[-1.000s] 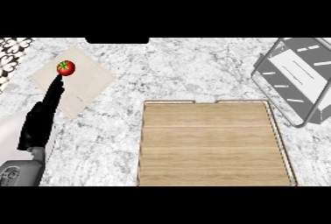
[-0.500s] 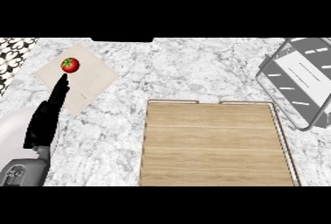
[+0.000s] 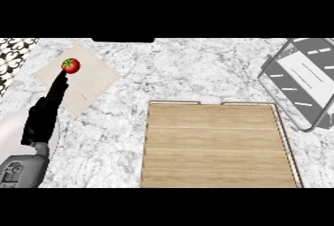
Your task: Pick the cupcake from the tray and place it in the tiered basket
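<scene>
No cupcake shows anywhere, and the wooden tray (image 3: 218, 145) near the centre holds nothing. The tiered basket (image 3: 301, 79) at the far right is cut off by the edge, and its contents cannot be made out. The left hand (image 3: 47, 112) stretches out with straight fingers, the tips touching a tomato (image 3: 70, 65) on a pale mat (image 3: 88, 84) at far left. The counter (image 3: 189, 66) is grey-white marble.

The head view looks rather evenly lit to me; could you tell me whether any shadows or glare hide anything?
Head view: light is even, no glare on the marble counter; the wooden tray shows its grain plainly and nothing lies on it; the left hand reaches to the tomato on the napkin; the wire basket is cut by the right edge.
</scene>
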